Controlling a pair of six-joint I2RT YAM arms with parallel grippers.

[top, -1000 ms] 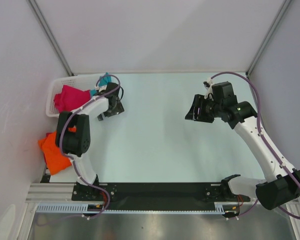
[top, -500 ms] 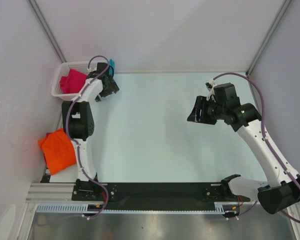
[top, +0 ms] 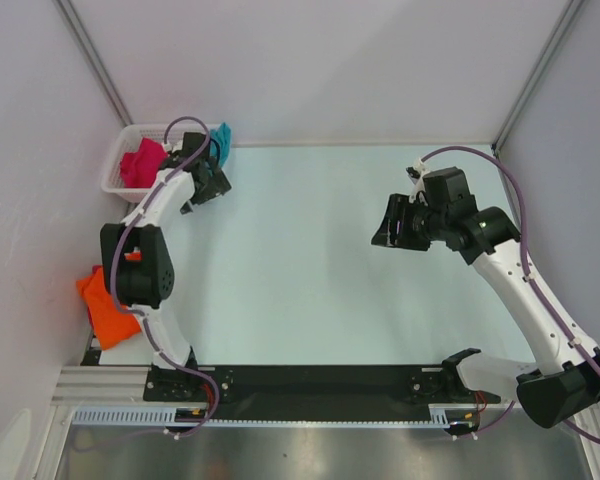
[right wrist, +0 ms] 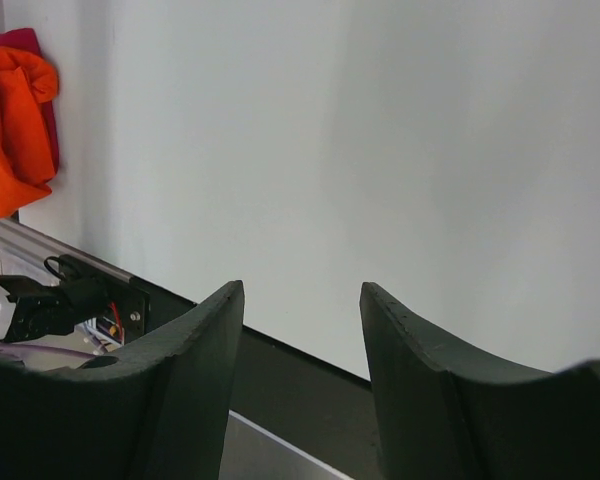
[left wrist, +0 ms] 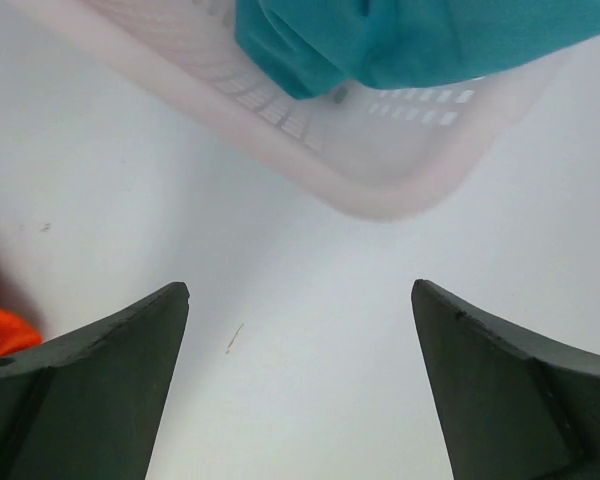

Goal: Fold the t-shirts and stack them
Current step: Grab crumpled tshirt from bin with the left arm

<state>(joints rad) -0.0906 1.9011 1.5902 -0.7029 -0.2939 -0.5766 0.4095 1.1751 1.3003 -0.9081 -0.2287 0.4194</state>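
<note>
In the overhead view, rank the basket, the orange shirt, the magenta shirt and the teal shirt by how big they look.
1. white basket
2. orange shirt, partly hidden
3. magenta shirt, bunched in the basket
4. teal shirt, only a bit showing

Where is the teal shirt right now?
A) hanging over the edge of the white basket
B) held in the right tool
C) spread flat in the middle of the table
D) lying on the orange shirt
A: the teal shirt drapes over the wall of the white basket at the table's far left corner.

Bright, even light; blurred left-wrist close-up
</note>
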